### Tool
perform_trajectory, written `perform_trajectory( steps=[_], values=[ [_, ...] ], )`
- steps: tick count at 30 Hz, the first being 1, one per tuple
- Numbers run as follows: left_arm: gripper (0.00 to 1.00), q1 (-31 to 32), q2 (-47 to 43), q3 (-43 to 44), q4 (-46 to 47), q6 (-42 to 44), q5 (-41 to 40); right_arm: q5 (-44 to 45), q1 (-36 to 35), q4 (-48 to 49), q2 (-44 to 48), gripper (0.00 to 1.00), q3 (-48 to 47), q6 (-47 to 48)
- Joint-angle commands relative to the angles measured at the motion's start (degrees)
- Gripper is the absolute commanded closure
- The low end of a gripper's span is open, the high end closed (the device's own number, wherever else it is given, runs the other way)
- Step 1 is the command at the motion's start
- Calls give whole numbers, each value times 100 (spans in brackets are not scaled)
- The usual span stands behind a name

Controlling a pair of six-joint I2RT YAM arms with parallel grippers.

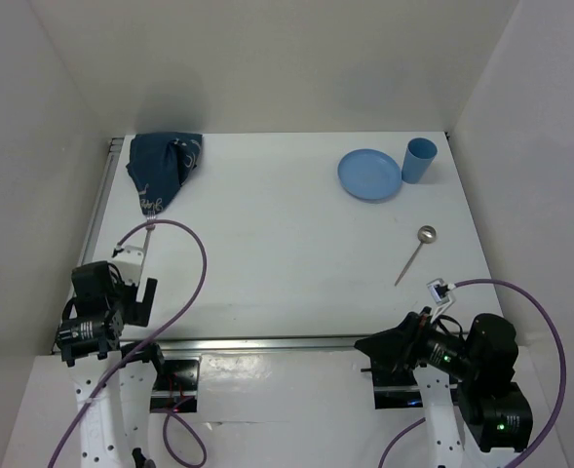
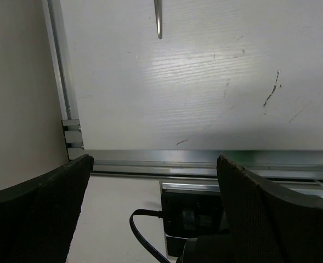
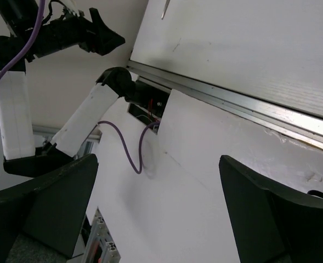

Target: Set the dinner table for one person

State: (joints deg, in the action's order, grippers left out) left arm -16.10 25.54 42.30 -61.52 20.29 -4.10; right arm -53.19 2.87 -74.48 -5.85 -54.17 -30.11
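Observation:
The dinner table (image 1: 287, 263) is a large white top with metal rail edges. On it lie a crumpled navy cloth (image 1: 165, 168) at the far left, a blue plate (image 1: 369, 175) and a blue cup (image 1: 420, 159) at the far right, and a metal spoon (image 1: 415, 253) nearer on the right. A thin metal utensil (image 1: 142, 232) lies just below the cloth; its tip shows in the left wrist view (image 2: 158, 22). My left gripper (image 1: 138, 292) (image 2: 154, 164) is open and empty over the near left edge. My right gripper (image 1: 376, 349) (image 3: 158, 161) is open and empty, off the near edge.
The metal rail (image 2: 205, 159) runs along the table's near edge, with the arm mounts (image 1: 179, 370) just below it. White walls enclose the left, far and right sides. Purple cables (image 1: 194, 263) loop from both arms. The left arm (image 3: 57, 33) shows in the right wrist view.

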Motion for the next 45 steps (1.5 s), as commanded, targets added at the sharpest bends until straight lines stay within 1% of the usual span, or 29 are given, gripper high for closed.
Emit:
perform_trajectory(
  steps=[1,4,6,9,11,13,14,15,17,18,19,21,24,26,27,28,29,30,31,33,34,35,37,40,41,42,43,44,45],
  values=[
    [0,-34,48,-20,70,-210,-30,97,-6,-58,-198,0,-67,163],
    [0,-34,170,41,17,-210,-30,414,-6,-58,-320,0,-286,225],
    [0,-34,223,260,-44,-263,-30,739,-6,-58,-469,0,-427,225],
    [0,-34,416,865,-45,-263,154,924,-6,3,-654,0,-489,277],
    [0,-34,740,1452,95,-193,312,1047,-6,336,-830,0,-489,190],
    [0,-34,1083,1832,262,-88,541,1047,-6,661,-1110,0,-349,102],
    [0,-34,1302,2017,367,-9,542,1047,-6,1072,-1216,0,-287,-55],
    [0,-34,1818,2410,542,44,542,1047,-6,1311,-1348,0,-148,-144],
    [0,-34,2426,2834,597,280,594,1047,-6,2029,-1769,0,-15,-407],
    [0,-34,2751,3271,597,378,673,1161,-6,2251,-1919,0,116,-486],
    [0,-34,3398,3484,597,466,726,1249,-6,2445,-2077,0,170,-566],
    [0,159,4052,4089,649,528,631,1555,-6,2981,-2551,0,231,-628],
    [0,502,5274,4592,860,590,463,2056,-6,3492,-3167,0,232,-620],
    [0,713,5880,4953,1253,642,200,2285,-6,3807,-3535,0,100,-558],
    [0,783,6475,5032,1448,642,42,2400,-6,3896,-3642,0,100,-488],
    [0,853,6794,5216,1641,642,-159,2610,-6,4001,-3747,0,100,-487],
    [0,976,7137,5374,1808,642,-553,2612,-6,4089,-3957,0,100,-487],
    [0,977,7488,5576,1914,582,-714,2673,-6,4264,-4072,0,39,-426],
    [0,1038,8249,6222,1915,477,-837,2673,-6,4362,-4178,0,-14,-426],
    [0,1038,9026,7103,1453,56,-751,2673,-6,4660,-4554,0,-14,-364],
    [0,1038,9361,7891,1380,-51,-629,2673,-6,4766,-4661,0,-14,-364],
    [0,1038,9903,8159,1379,-130,-523,2786,-6,4863,-4784,0,-14,-364],
    [0,1038,10276,8434,1449,-184,-355,2927,-6,5118,-5145,0,-14,-364],
    [0,1038,10743,8566,1564,-236,-223,3296,-59,5242,-5680,0,-277,-364],
    [0,1038,10813,8566,1564,-236,-223,3358,-59,5242,-5830,0,-530,-364],
    [3,1038,10875,8506,1659,-289,-223,3437,-59,5242,-6127,0,-655,-364],
    [10,1038,10928,8505,1713,-289,-223,3438,-59,5242,-6269,0,-778,-295],
    [20,1038,10928,8435,1774,-367,-223,3438,-59,5242,-6401,0,-988,-242],
    [48,1038,10928,8356,1949,-368,-145,3438,-59,5242,-6655,0,-1086,-154]
  ],
)
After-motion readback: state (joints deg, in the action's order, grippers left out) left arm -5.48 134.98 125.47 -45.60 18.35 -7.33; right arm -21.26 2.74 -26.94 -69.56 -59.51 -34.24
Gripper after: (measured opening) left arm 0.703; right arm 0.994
